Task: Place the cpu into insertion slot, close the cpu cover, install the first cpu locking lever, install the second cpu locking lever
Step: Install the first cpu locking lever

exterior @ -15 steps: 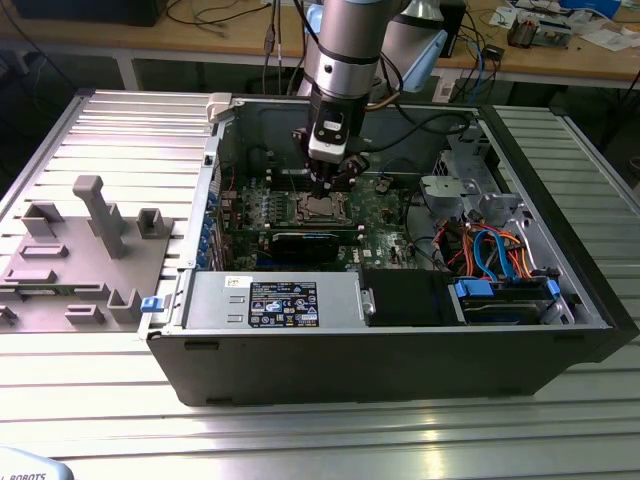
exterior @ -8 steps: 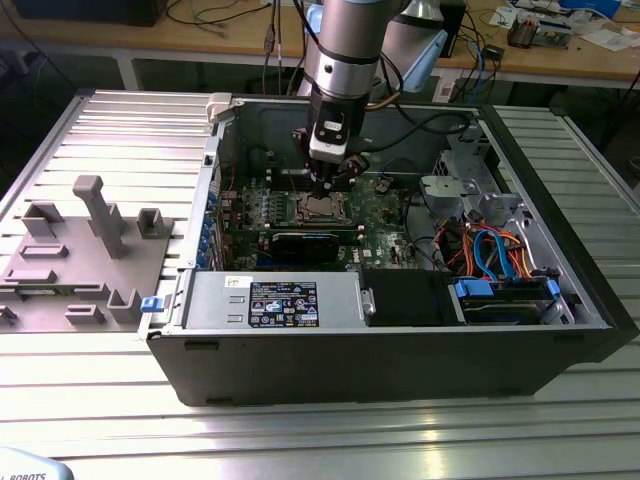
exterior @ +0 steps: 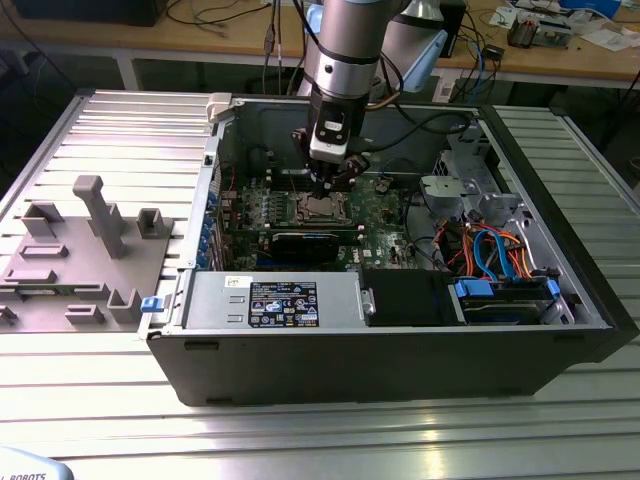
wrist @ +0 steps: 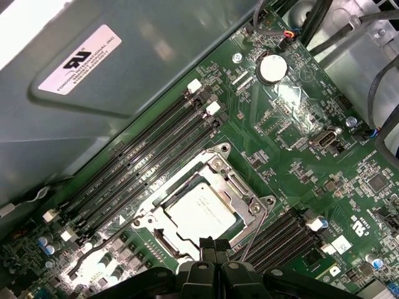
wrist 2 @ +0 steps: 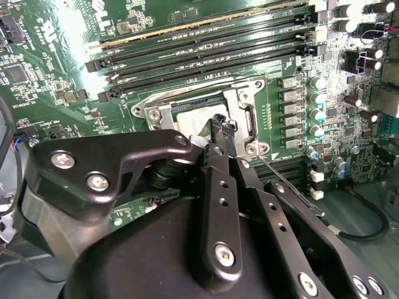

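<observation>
On the ribbed aluminium counter (exterior: 100, 400), a grey moulded plastic fixture (exterior: 80, 250) with upright pegs sits towards the edge on the exterior view's left. Beside it, at the counter's middle, lies an open black sheet-metal computer case (exterior: 400, 360) with a green motherboard (exterior: 385, 200) flat inside.

The arm reaches down into the case, and its black claw (exterior: 322, 185) hangs just over the socket. In both wrist views the claw (wrist: 210, 245) (wrist 2: 221, 128) has its slim tips drawn together, with nothing visible between them.

The cpu (wrist: 209, 208) (wrist 2: 193, 118), a flat square chip with a dull silver-grey top, sits in the insertion slot (wrist 2: 196, 101). The cpu cover (wrist: 240, 187) (wrist 2: 240, 103), a thin shiny metal frame, lies flat around it. A thin steel wire lever (wrist: 255, 233) (wrist 2: 283, 177) runs alongside the cover.

Blue and orange ribbon cables (exterior: 495, 250) curl near the case's wall on the exterior view's right.
</observation>
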Action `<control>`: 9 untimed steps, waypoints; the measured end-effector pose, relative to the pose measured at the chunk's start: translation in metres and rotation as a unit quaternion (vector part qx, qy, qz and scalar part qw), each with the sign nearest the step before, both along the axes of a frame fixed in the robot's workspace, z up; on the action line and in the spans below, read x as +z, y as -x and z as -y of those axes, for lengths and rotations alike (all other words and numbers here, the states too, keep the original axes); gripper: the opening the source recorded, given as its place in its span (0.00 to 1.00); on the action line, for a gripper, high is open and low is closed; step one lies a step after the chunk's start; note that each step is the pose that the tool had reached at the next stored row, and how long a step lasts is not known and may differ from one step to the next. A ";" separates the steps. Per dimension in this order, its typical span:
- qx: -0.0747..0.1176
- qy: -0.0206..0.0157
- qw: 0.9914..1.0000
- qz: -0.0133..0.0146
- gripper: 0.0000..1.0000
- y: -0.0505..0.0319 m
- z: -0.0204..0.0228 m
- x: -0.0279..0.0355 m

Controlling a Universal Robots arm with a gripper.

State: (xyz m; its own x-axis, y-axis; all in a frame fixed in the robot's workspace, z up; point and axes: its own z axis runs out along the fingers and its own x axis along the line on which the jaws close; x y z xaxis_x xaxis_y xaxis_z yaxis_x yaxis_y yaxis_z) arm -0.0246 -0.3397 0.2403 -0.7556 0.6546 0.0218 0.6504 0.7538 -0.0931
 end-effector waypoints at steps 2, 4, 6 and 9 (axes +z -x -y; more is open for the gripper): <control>0.001 0.000 1.000 0.000 0.11 0.0000 0.0000 0.0000; 0.002 0.000 1.000 0.000 0.11 0.0000 0.0000 0.0000; 0.003 0.000 1.000 0.000 0.11 0.0000 0.0000 0.0000; 0.005 0.000 1.000 0.000 0.11 0.0000 0.0000 0.0000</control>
